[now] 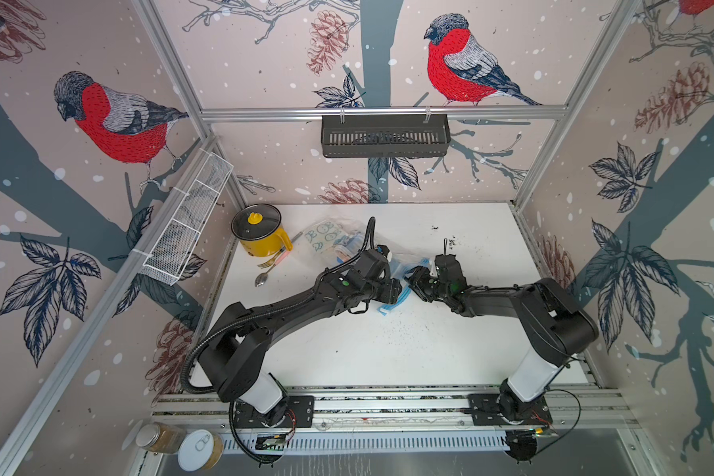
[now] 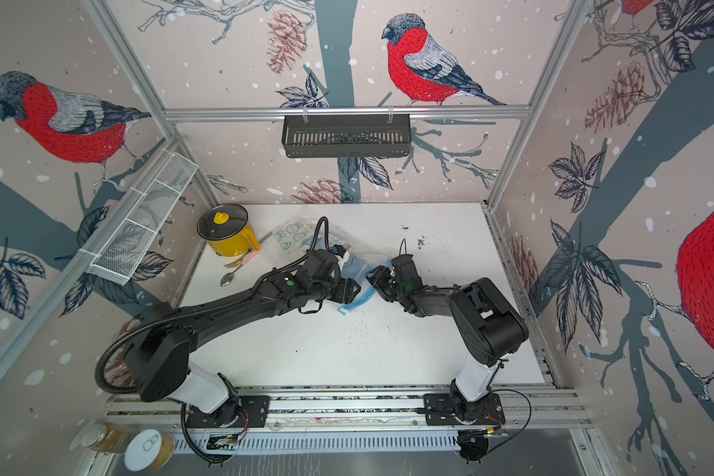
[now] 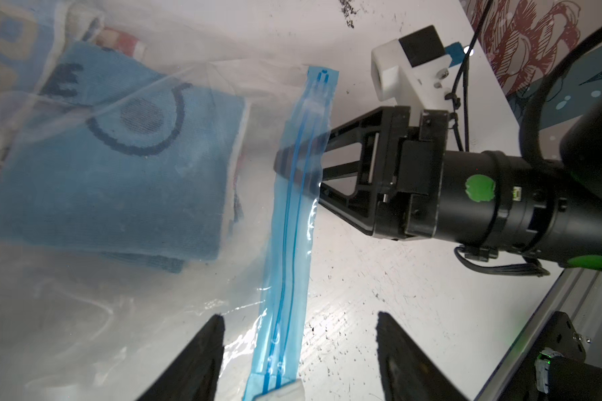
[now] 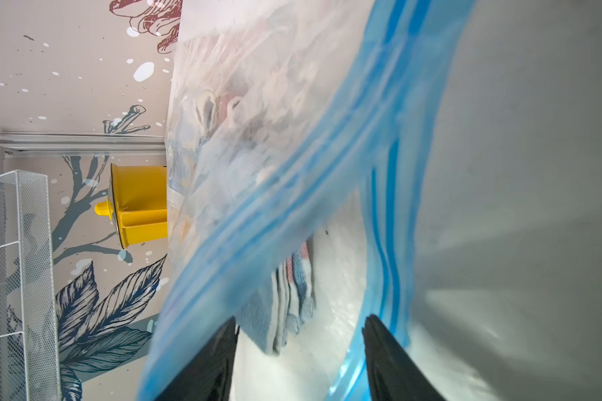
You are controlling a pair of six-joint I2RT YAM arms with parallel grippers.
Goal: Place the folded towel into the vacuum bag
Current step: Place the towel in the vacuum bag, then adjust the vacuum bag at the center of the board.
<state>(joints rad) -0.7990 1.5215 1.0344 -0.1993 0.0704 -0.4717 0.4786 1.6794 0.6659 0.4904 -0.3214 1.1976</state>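
While the folded blue towel (image 3: 112,180) lies inside the vacuum bag (image 3: 84,312), the left gripper (image 3: 298,314) and right gripper (image 4: 301,317) sit at its blue zip strip (image 3: 292,208), jaws apart, clamping nothing.

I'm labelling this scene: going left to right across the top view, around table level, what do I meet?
white wire basket → yellow pot → printed towel → left gripper → right gripper

White table (image 1: 388,362), scuffed. Dark specks (image 1: 400,329) scattered mid-surface, a few more toward the back. Far left corner: yellow pot (image 1: 260,237), upright, glass lid on. Just beside it, a fork (image 1: 267,260) and a spoon (image 1: 261,279). Clear vacuum bag (image 1: 330,241) lies crumpled near centre, its blue zip strip (image 1: 392,307) toward the front.
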